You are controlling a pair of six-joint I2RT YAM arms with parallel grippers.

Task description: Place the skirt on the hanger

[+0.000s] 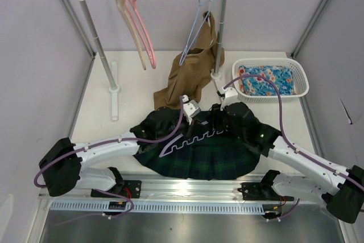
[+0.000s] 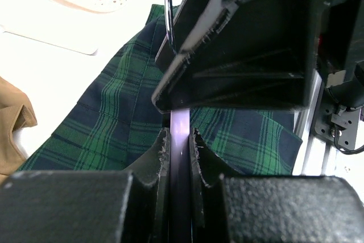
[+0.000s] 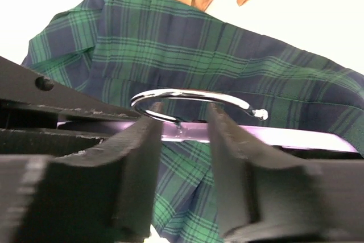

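Plaid green-navy pleated skirt point(image 1: 205, 163) is lying under my left hand point(image 2: 180, 138), clamping the wavy lavender plastic hanger point(image 1: 196, 138); right hand point(image 3: 182, 135) gaping astride; draping likely comes next.

Dark green and navy plaid on the skirt point(image 1: 205, 160). The hanger point(image 1: 193, 140) is pale lavender. Far cloth point(image 1: 264, 79) looks blue floral, probably.

Top view high, looking down and forward, wrist views close over the skirt point(image 2: 114, 118), seen by all
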